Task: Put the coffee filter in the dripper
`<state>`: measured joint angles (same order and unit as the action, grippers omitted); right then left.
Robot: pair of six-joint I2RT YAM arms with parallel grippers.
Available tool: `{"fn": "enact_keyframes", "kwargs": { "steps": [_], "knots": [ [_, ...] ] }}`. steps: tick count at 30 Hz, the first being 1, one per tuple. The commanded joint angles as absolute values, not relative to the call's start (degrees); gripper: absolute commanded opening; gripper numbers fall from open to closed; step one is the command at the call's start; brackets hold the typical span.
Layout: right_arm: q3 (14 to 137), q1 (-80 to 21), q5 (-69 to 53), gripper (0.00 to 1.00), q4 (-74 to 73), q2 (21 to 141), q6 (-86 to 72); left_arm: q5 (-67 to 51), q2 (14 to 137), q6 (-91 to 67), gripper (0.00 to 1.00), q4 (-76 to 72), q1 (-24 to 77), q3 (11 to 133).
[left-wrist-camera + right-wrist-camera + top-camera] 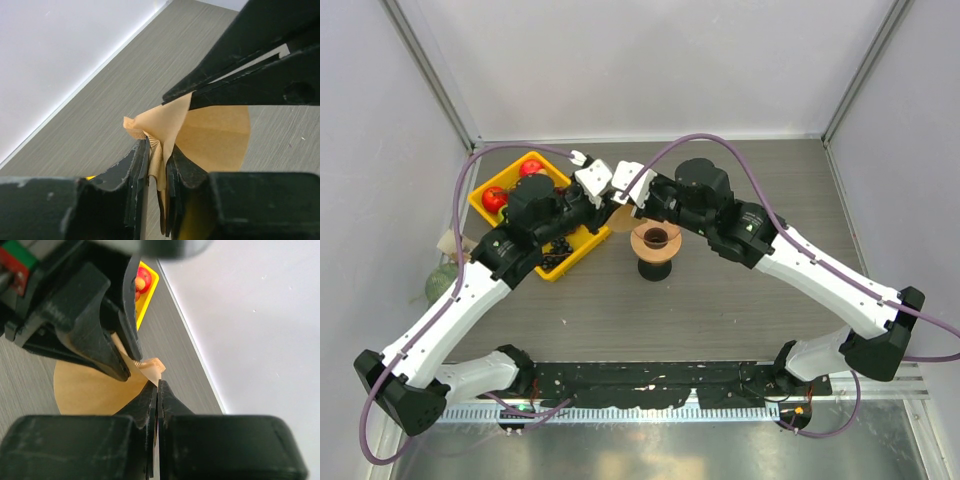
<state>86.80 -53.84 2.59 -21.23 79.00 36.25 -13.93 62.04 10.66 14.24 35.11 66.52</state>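
The coffee filter (pixel 619 222), a thin tan paper fan, hangs in the air between both grippers, just up and left of the dripper (pixel 655 241). The dripper stands on the table with its wood collar and black base, and I see nothing in its cone. My left gripper (pixel 157 150) is closing on the filter's (pixel 215 135) crimped corner. My right gripper (pixel 158 385) is shut on the filter's (pixel 90 390) edge right beside it. In the top view the left gripper (pixel 603 192) and right gripper (pixel 626 194) nearly touch tip to tip.
A yellow tray (pixel 556 272) with red fruit (pixel 495 198) and dark grapes (pixel 560 250) sits under the left arm, close to the dripper's left side. White walls close off the back and sides. A green object (pixel 440 285) lies at the far left.
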Motion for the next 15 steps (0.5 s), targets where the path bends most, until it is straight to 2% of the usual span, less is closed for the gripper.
{"fn": "enact_keyframes", "kwargs": {
  "steps": [1,7,11,15],
  "knots": [
    [86.93,-54.05,4.57,0.05,-13.54,76.99,35.42,-12.66,61.0,7.56,0.24,9.93,35.51,65.74],
    [86.4,-54.05,4.92,0.05,-11.95,76.73,34.63,-10.2,61.43,2.11,0.28,7.47,35.51,65.3],
    [85.96,-54.05,4.83,0.05,-11.78,76.29,34.01,-8.09,61.79,-1.21,0.0,5.8,35.51,64.95],
    [85.87,-54.05,3.96,0.05,-12.74,76.11,34.1,-6.33,61.52,-2.55,0.0,4.13,35.51,64.25]
  ]
}}
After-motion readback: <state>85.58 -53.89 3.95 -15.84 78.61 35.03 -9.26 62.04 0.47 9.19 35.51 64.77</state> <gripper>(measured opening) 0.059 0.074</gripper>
